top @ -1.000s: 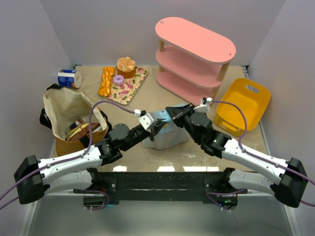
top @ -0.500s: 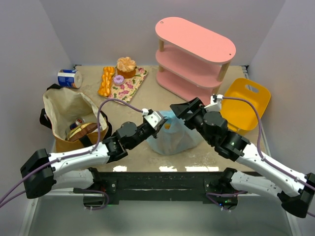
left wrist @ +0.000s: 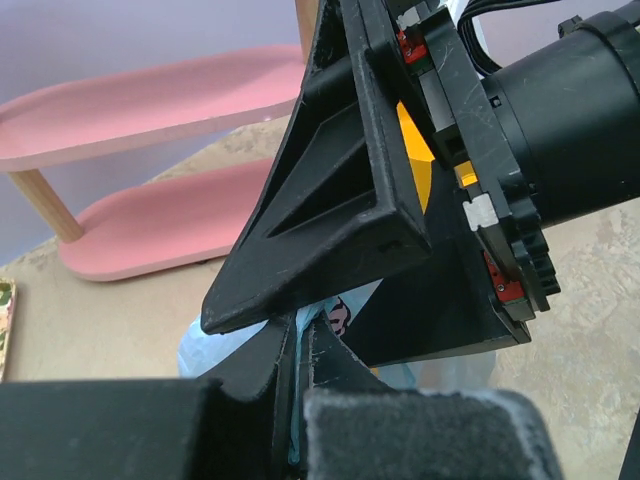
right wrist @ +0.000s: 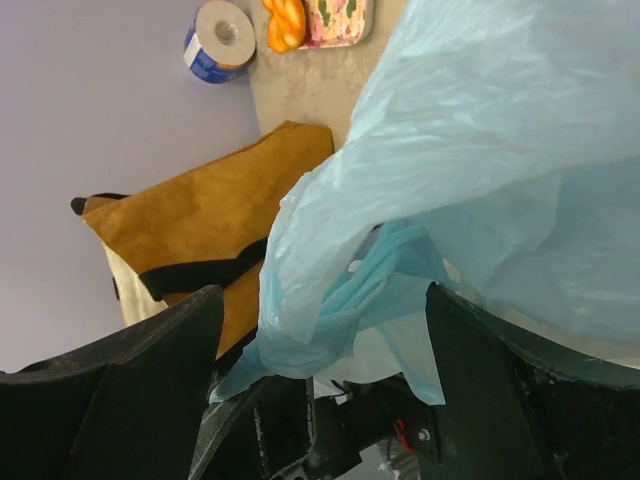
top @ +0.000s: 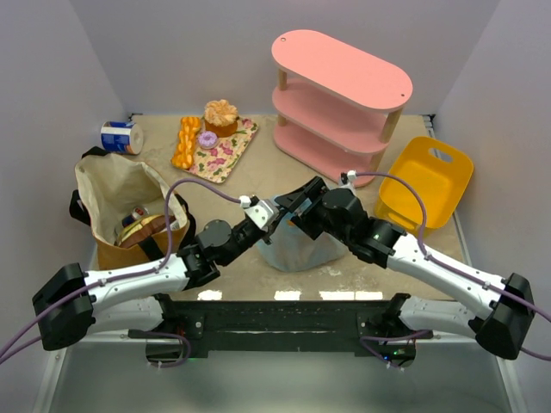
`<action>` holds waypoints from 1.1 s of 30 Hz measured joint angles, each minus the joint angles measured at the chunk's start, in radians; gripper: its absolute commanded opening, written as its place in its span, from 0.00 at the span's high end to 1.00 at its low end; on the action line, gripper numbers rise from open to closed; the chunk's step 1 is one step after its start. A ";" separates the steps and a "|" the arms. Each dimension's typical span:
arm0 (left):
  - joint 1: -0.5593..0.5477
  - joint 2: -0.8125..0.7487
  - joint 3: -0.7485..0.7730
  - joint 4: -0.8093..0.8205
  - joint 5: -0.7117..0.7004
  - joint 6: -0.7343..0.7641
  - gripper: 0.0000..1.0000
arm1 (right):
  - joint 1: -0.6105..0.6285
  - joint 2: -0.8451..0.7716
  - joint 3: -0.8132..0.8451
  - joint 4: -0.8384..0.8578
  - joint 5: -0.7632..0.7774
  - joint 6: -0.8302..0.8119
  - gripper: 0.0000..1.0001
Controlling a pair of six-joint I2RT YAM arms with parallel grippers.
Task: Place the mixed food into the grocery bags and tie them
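Note:
The light-blue plastic bag (top: pixel 301 248) stands mid-table with its top gathered into a twisted handle (right wrist: pixel 345 295). My left gripper (top: pixel 272 218) is shut on a thin strip of that bag (left wrist: pixel 291 395) just above the bundle. From the right, my right gripper (top: pixel 293 203) stands open with its fingers either side of the twisted handle, not closing on it. The tan tote (top: pixel 120 200) sits open at the left with some of the mixed food (top: pixel 142 226) inside. Whatever is in the blue bag is hidden.
A pink three-tier shelf (top: pixel 340 99) stands at the back right, with a yellow basket (top: pixel 426 182) to its right. A floral tray (top: pixel 225 153) with a cupcake, braided bread and a purple doughnut lies at the back. A blue-and-white can (top: pixel 119 137) lies on its side at the back left.
My right gripper let go of the bag top and opened wide, swung out to the right, then came back over the handle. The left gripper kept its hold.

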 measured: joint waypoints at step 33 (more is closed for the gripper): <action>-0.008 -0.011 -0.030 0.019 0.053 0.000 1.00 | 0.000 0.039 -0.015 0.081 0.174 -0.012 0.17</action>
